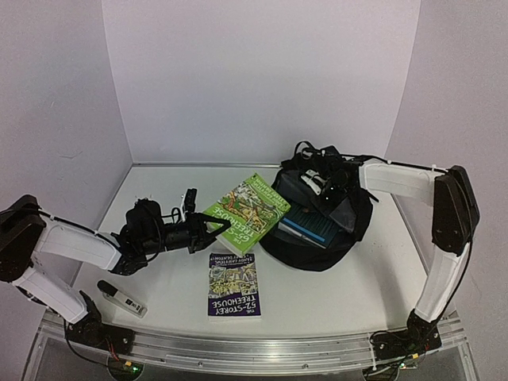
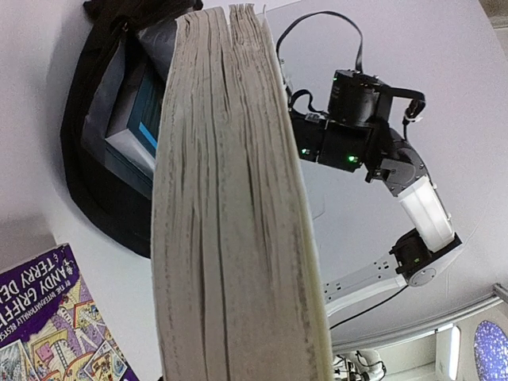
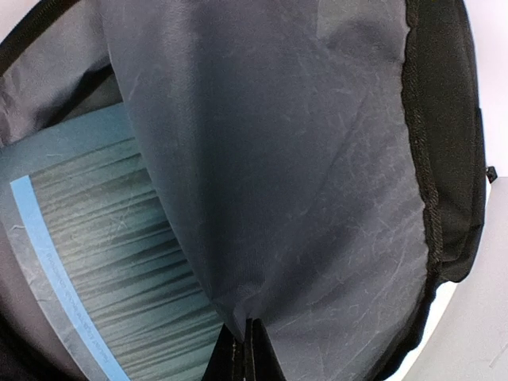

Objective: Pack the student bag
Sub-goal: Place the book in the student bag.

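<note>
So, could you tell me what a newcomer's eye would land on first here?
The green book is held in the left jaws left of centre, beside the student bag. The bag gapes at centre right, the right jaws pinching its lining, a teal book already inside. A purple book lies flat in front.

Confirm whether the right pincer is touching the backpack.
Touching. The right wrist view shows grey lining of the backpack gathered and pinched between the tips of the right pincer.

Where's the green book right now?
Top view, centre: the green book is in the left hand, just left of the backpack, beyond the purple book.
</note>
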### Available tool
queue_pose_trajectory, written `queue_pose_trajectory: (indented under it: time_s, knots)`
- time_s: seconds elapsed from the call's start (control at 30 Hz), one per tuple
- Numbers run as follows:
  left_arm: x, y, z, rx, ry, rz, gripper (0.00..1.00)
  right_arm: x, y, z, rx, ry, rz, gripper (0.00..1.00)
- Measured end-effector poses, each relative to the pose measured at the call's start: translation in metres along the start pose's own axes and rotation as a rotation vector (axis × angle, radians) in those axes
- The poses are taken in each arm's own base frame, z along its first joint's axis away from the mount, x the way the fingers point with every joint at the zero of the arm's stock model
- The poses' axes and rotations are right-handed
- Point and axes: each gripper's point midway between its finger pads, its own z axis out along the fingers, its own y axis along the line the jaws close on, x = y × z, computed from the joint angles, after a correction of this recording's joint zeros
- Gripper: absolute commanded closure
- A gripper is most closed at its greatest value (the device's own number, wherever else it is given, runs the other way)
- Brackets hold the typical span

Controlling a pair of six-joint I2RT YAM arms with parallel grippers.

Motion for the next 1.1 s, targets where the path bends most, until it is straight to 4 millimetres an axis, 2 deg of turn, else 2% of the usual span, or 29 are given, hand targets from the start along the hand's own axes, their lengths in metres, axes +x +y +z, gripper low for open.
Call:
queue_pose_trajectory:
  time_s: [0.2,0.33,0.43,0.53,0.77,0.8,0.97,1.1]
  knots:
    - [0.016,0.011,0.007,-0.019,0.066,-0.016,1.0,-0.019,-0.007,-0.03,-0.018,-0.075,0.057,1.0]
    - [0.026,0.033,0.031,-0.05,0.124,-0.055,1.0,-0.036,-0.01,-0.05,-0.042,-0.141,0.099,1.0]
    - [0.028,0.05,0.049,-0.073,0.144,-0.084,1.0,-0.041,-0.009,-0.059,-0.067,-0.167,0.121,1.0]
    - [0.021,0.057,0.072,-0.073,0.142,-0.101,1.0,-0.042,-0.004,-0.062,-0.099,-0.172,0.135,1.0]
    - [-0.012,0.05,0.136,0.011,0.088,-0.152,0.98,-0.041,0.005,-0.063,-0.151,-0.169,0.151,1.0]
    - [-0.015,0.054,0.144,0.01,0.078,-0.168,0.96,-0.041,0.005,-0.064,-0.155,-0.169,0.153,1.0]
    - [-0.03,0.08,0.189,-0.045,0.044,-0.236,0.71,-0.042,0.008,-0.064,-0.172,-0.171,0.163,1.0]
    - [-0.045,0.08,0.208,-0.103,0.011,-0.226,0.5,-0.042,0.008,-0.064,-0.175,-0.172,0.166,1.0]
